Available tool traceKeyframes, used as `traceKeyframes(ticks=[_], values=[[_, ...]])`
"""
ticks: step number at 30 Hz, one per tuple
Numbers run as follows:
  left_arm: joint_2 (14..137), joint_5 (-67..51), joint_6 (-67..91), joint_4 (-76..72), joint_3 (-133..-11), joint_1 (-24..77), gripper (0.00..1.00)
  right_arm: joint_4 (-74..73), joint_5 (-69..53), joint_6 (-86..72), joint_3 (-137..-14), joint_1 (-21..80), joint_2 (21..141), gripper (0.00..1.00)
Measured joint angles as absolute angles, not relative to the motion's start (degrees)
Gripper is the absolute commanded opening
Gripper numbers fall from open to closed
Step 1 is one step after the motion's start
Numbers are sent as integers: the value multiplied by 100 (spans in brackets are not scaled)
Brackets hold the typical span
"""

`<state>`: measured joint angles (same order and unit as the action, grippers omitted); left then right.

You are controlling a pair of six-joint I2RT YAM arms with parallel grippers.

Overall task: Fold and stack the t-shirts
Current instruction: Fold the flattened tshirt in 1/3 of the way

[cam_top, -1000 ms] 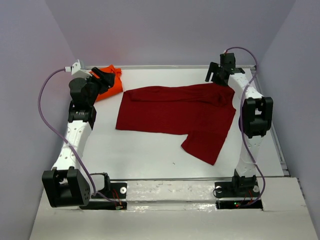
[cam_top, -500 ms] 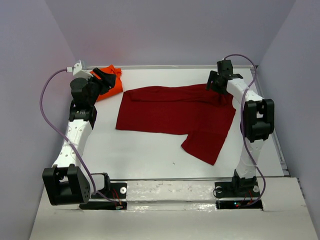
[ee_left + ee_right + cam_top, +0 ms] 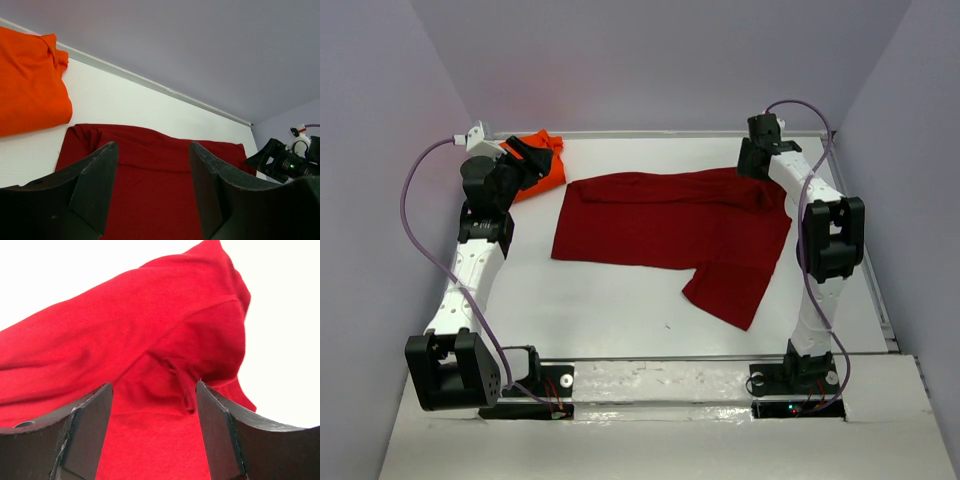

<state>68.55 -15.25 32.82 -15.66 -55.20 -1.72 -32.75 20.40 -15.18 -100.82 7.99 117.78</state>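
Red shirt [image 3: 670, 225] unfolded; my right fingers [image 3: 82, 435], wide, have come over its upper-right corner to pinch; left fingers [image 3: 95, 185] wide, idle.

A white table [image 3: 620, 300] with a raised rim sits enclosed by plain pale lavender walls [image 3: 650, 60], evenly lit.

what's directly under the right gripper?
Under the right gripper, between its open fingers: a bunched fold of the crimson t-shirt. The table beneath that cloth is covered.
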Motion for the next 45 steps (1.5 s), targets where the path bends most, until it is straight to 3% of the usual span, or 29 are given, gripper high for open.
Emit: traceKeyframes(ticks=[5, 10, 11, 12, 13, 17, 24, 27, 29, 32, 33, 34, 45], values=[[6855, -1533, 3293, -1566, -5520, -172, 68, -3430, 2357, -1485, -10077, 797, 11942, 71], [6855, -1557, 3295, -1568, -5520, -172, 68, -3472, 2519, -1483, -9992, 797, 11970, 61], [6855, -1564, 3297, -1568, -5520, -172, 68, -3472, 2530, -1479, -9985, 797, 11974, 55], [6855, -1566, 3301, -1568, -5520, -172, 68, -3465, 2550, -1476, -9963, 797, 11987, 36], [6855, -1566, 3306, -1568, -5520, -172, 68, -3468, 2565, -1496, -9957, 797, 12007, 32], [6855, -1575, 3312, -1568, -5518, -172, 68, -3459, 2617, -1498, -9924, 797, 12164, 33], [6855, -1592, 3315, -1570, -5518, -172, 68, -3454, 2683, -1496, -9856, 799, 12304, 48], [6855, -1599, 3319, -1570, -5518, -172, 68, -3454, 2707, -1496, -9854, 799, 12331, 48], [6855, -1605, 3319, -1570, -5518, -172, 68, -3457, 2716, -1496, -9854, 797, 12337, 40], [6855, -1608, 3323, -1573, -5518, -172, 68, -3450, 2749, -1492, -9852, 797, 12337, 18], [6855, -1608, 3328, -1570, -5518, -172, 68, -3448, 2755, -1470, -9852, 797, 12337, 3], [6855, -1608, 3330, -1573, -5516, -172, 68, -3446, 2762, -1498, -9850, 797, 12337, 0], [6855, -1610, 3339, -1625, -5507, -172, 68, -3420, 2875, -1549, -9478, 799, 12267, 0]])
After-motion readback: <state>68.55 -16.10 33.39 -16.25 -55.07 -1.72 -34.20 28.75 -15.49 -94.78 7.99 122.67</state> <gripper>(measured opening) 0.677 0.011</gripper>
